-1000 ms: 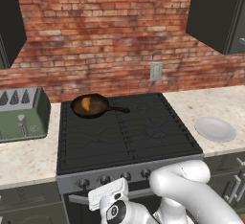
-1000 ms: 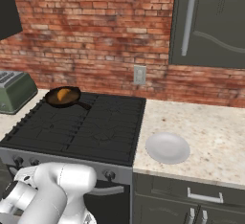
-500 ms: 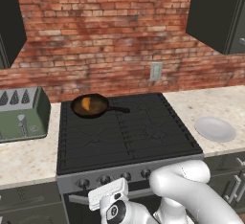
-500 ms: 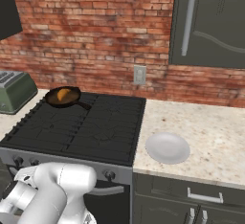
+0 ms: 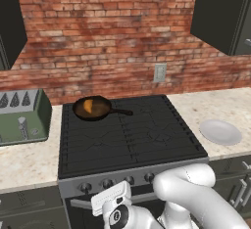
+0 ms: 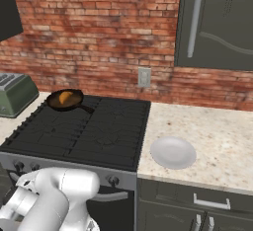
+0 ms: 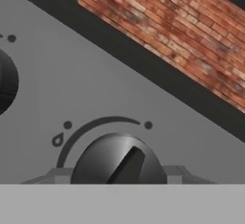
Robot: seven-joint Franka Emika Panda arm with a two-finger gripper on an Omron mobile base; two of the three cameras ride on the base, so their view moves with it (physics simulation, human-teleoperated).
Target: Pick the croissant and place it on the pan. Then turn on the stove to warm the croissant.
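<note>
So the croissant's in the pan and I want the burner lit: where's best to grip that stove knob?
Grip the knob across its round rim, coming straight at the stove's grey front panel. Its raised bar sits tilted, so the round sides offer the likelier hold.

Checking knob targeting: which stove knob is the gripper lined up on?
The knob centred low in the hand view, between the fingertips, dark pointer bar tilted. The other knob sits cut off at the left edge.

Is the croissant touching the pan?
Touching. In the left base view the croissant lies inside the pan, resting on its brownish bottom with no gap under it; the right base view shows the same.
</note>
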